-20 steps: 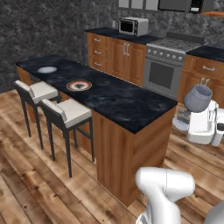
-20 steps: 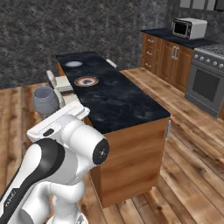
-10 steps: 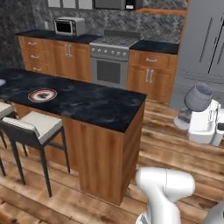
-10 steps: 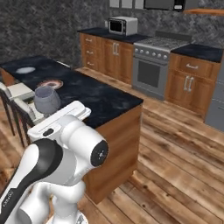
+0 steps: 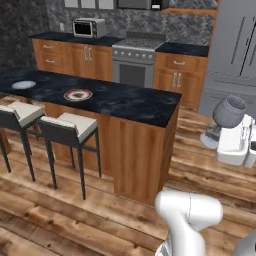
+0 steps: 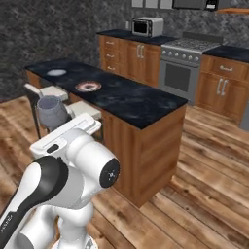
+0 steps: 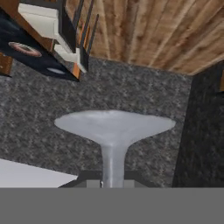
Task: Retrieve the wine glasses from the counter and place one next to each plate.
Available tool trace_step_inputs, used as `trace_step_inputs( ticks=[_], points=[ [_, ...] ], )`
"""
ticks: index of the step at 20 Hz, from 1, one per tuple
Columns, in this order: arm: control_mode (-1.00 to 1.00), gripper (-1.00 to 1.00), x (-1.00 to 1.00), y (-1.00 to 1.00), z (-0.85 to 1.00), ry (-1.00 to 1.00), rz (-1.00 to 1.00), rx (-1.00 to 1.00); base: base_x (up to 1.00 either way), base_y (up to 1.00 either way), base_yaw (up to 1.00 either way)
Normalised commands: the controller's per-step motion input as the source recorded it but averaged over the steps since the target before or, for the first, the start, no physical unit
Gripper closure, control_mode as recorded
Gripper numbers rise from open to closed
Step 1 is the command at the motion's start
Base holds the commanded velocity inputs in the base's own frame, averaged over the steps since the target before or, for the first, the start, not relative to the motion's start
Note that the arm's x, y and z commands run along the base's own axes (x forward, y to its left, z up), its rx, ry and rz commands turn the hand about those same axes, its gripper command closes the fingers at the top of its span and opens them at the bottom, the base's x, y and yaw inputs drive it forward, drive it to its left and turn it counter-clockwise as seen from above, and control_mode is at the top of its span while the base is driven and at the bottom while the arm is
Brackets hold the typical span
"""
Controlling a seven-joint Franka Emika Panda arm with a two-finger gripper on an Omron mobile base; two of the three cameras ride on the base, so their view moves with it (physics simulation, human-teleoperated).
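In the left base view the wine glass (image 5: 229,111) rode at the far right above the white hand, well clear of the wooden floor and well apart from the island (image 5: 150,107), presumably carried high so it would clear the worktop edge on arrival. On the island's dark top lay the red-rimmed plate (image 5: 77,94) and, farther left, the pale plate (image 5: 23,85), each before a stool (image 5: 70,127), which suggested the glass belonged beside one of them. No second glass could be made out on the counter (image 5: 65,37) along the back wall. In the right base view the same glass (image 6: 51,111) stood at the left, its bowl upright, just above the arm's white link, with the plates (image 6: 88,86) beyond it on the island. In the hand view the gripper (image 7: 112,184) had its jaws closed on the thin stem, the round foot spreading just above them; gripping low on the stem probably kept the bowl free. The upturned floor and stools there showed the hand was rolled over.
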Motion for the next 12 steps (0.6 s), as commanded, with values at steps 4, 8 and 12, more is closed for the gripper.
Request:
trace_step_inputs(
  ticks=[4, 8, 12],
  points=[
    [1.0, 1.0, 0.0, 0.0, 0.0, 0.0, 0.0, 0.0, 0.45, 1.0, -0.27],
    [1.0, 1.0, 0.0, 0.0, 0.0, 0.0, 0.0, 0.0, 0.99, 1.0, -0.34],
    [1.0, 1.0, 0.0, 0.0, 0.0, 0.0, 0.0, 0.0, 1.0, 1.0, -0.52]
  ],
)
